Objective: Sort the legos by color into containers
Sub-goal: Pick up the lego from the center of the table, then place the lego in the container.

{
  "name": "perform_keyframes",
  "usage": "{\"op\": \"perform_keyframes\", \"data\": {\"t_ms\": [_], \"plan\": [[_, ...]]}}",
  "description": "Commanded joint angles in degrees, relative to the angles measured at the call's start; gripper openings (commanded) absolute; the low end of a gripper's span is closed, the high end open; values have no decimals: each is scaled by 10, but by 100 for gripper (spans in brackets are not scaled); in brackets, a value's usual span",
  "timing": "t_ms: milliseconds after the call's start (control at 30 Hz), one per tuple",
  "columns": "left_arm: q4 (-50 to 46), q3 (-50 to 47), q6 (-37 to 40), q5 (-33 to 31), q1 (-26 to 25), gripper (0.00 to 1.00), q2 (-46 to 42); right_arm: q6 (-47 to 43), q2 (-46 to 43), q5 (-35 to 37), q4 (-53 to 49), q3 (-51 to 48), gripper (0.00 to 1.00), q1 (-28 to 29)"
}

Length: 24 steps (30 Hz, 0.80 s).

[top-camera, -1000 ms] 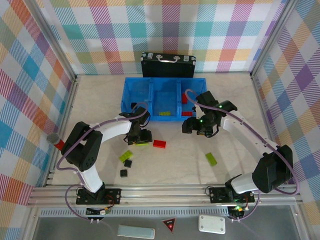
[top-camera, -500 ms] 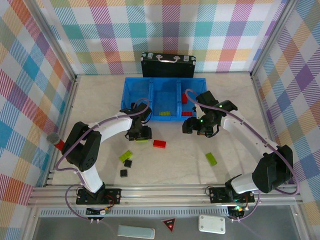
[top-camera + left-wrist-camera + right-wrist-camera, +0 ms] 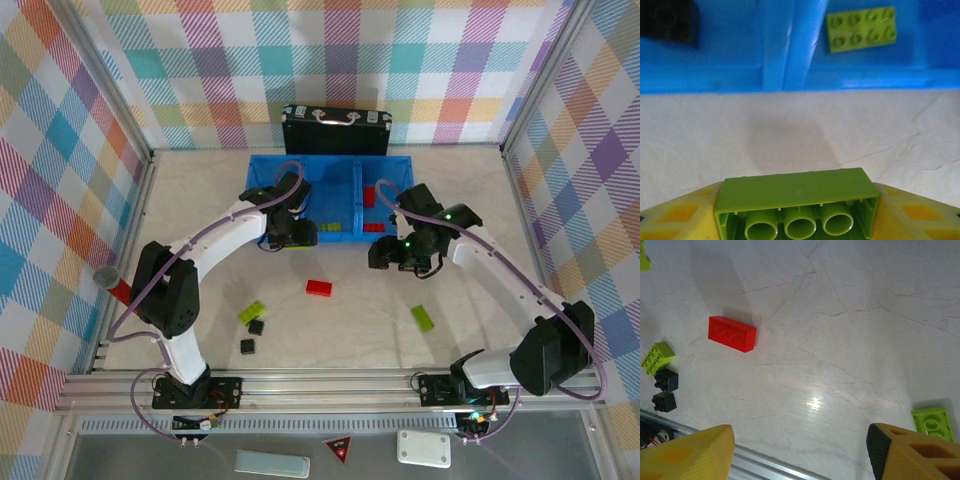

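My left gripper (image 3: 292,237) is shut on a lime-green lego (image 3: 797,202) and hangs just in front of the blue tray (image 3: 300,165), near the divider (image 3: 790,45) between the left and middle compartments. Inside lie a black lego (image 3: 667,20) on the left, a green lego (image 3: 861,28) in the middle and red legos (image 3: 370,196) on the right. On the table lie a red lego (image 3: 320,288), a green lego (image 3: 252,311), two black legos (image 3: 256,327) and another green lego (image 3: 422,318). My right gripper (image 3: 400,252) is open and empty above the table, right of the red lego (image 3: 732,333).
A black case with metal handles (image 3: 336,128) stands behind the tray. Checked walls close in the back and both sides. An aluminium rail (image 3: 765,465) runs along the near table edge. A grey and red cylinder (image 3: 108,280) sits at the left edge.
My left gripper has lifted the green lego off the table and carried it back and right to the tray's front edge. The right gripper has barely shifted.
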Motion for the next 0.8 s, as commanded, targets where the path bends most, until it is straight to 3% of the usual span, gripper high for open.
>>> {"op": "perform_keyframes", "data": {"t_ms": [0,500,767], "plan": [[-29,51,15,11,-11,62,32,4,-24,14,-22,-10,72,3],[46,201,22,98,-11,61,148,27,-100,36,-52,-47,72,3],[29,291,32,118,-9,61,240,32,-123,40,-63,-56,72,3]]}}
